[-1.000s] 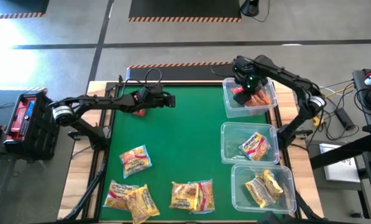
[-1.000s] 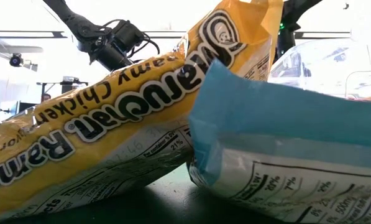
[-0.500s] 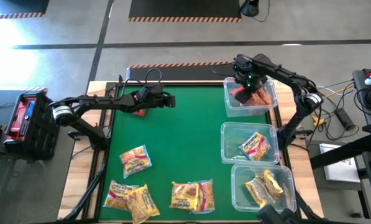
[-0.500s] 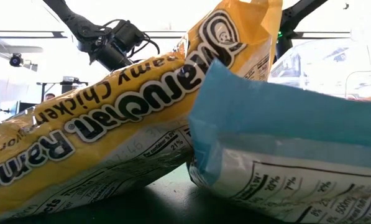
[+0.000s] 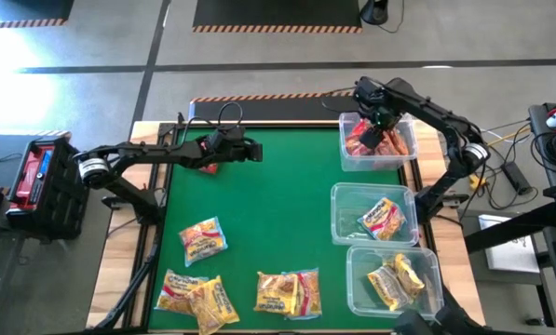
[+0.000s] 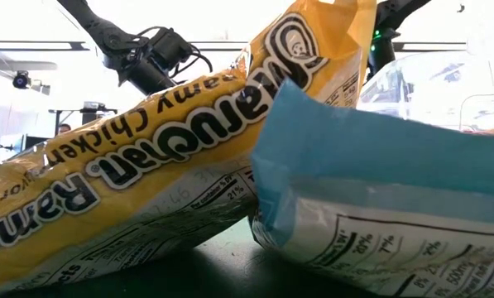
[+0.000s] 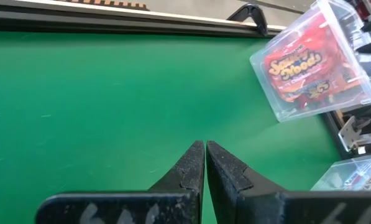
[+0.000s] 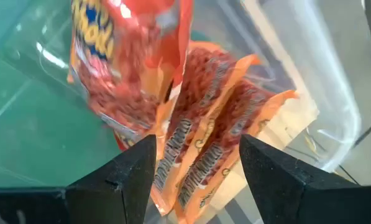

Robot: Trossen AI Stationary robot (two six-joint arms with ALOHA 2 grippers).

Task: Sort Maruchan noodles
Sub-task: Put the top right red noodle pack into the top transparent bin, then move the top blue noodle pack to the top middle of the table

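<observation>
From above, the right end effector (image 5: 378, 126) hung over the far clear bin (image 5: 348, 160), the one of three bins down the right side of the green desk (image 5: 278, 205) that lay farthest from the near edge. Red packets (image 5: 382, 141) lay inside that bin. The right wrist view added what the high view could not: its two dark fingers (image 8: 120, 180) stood wide apart with nothing between them, and just beyond them lay the red packets (image 8: 204, 143), overlapping, with one blurred red packet (image 8: 126, 56) tilted above the others. The left end effector (image 5: 251, 149) hovered over the desk well apart from that far bin, toward the left; only its wrist view showed the fingers (image 7: 191, 168) pressed together, empty, pointing across the green surface toward the far bin (image 7: 316, 68) with its red contents. The middle bin (image 5: 338, 209) held a yellow packet (image 5: 385, 219), and the nearest bin (image 5: 357, 288) held yellow-orange ones (image 5: 394, 279). Loose packets lay unsorted on the desk well away from the bins: one (image 5: 203, 238) alone, a pair (image 5: 194, 298) by the near left corner, and another pair (image 5: 289, 291) at the near edge. The low view was almost filled by that last pair, a yellow Maruchan packet (image 6: 147, 174) leaning on a blue-and-white one (image 6: 379, 190), with the left arm (image 6: 147, 58) showing behind.
</observation>
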